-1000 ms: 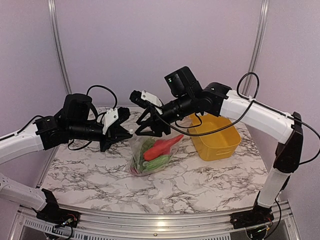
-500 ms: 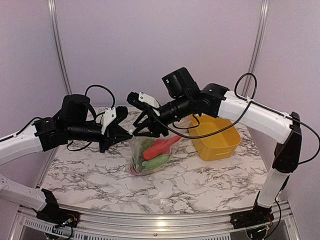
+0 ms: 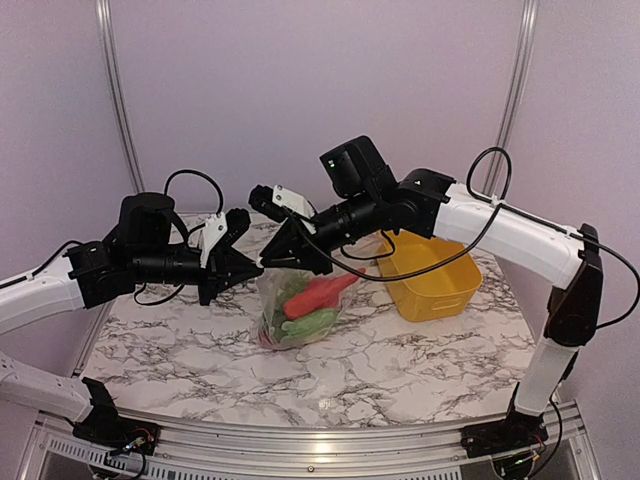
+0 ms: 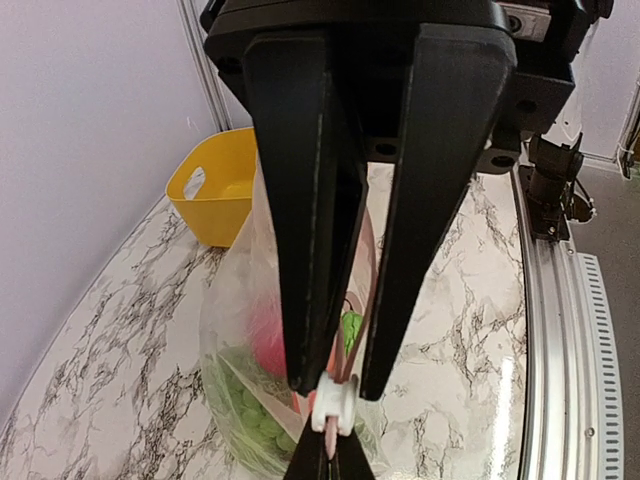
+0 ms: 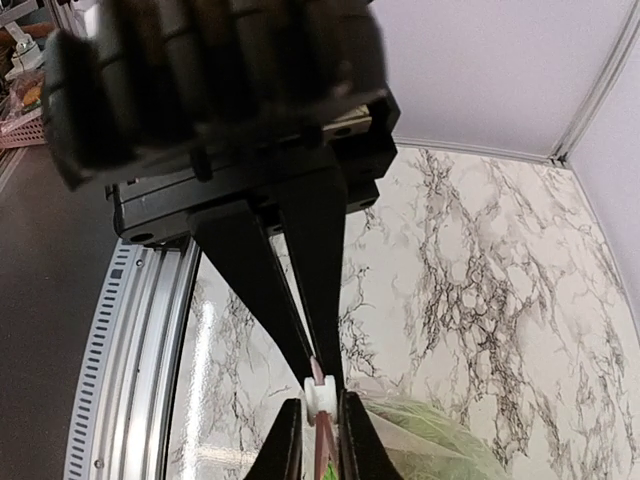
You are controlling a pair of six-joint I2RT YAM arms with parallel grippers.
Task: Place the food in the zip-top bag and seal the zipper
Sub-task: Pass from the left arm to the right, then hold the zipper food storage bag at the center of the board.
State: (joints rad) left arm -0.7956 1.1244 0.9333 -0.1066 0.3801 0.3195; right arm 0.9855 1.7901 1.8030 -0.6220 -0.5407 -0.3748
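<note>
The clear zip-top bag (image 3: 276, 300) hangs between my two grippers, its bottom on the marble. It holds the food: a long red-orange piece (image 3: 322, 291), a green cucumber (image 3: 312, 322) and more green and red pieces (image 4: 245, 415). My left gripper (image 4: 331, 440) is shut on the pink end of the zipper (image 5: 316, 368) at the bag's top corner. Facing it, my right gripper (image 5: 320, 398) is shut on the zipper's white slider (image 4: 332, 410), one finger on each side. The two grippers (image 3: 256, 268) (image 3: 272, 260) meet tip to tip above the bag's left side.
A yellow basket (image 3: 445, 290) stands on the marble table to the right of the bag, under the right arm's forearm. The metal rail (image 4: 545, 330) runs along the table's near edge. A purple wall closes the back.
My right gripper's fingers have closed from half open onto the white slider. The right gripper and the bag's top have drifted a little to the left.
</note>
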